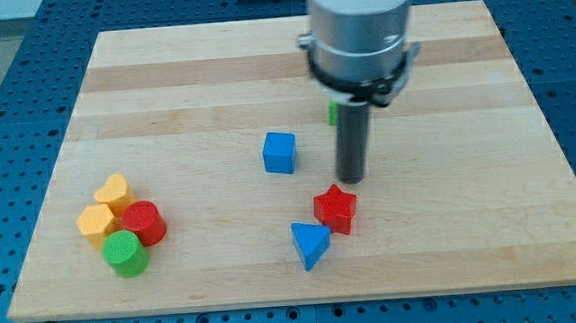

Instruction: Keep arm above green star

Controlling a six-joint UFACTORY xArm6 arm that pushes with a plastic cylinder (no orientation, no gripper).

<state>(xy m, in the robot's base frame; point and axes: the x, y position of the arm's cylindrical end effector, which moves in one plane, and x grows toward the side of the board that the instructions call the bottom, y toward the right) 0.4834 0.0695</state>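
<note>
A: Where's the green star [332, 113]?

B: On the surface, above its middle and a little toward the right edge, nearer the top edge than the bottom one.

A: How much of it shows?

B: Only a thin green sliver. The arm hides the rest, so I can't make out its points or how it's turned.

A: And my tip [352, 181]?

B: It sits lower, toward the bottom edge from the star and slightly right of it, apart from the visible sliver.
</note>
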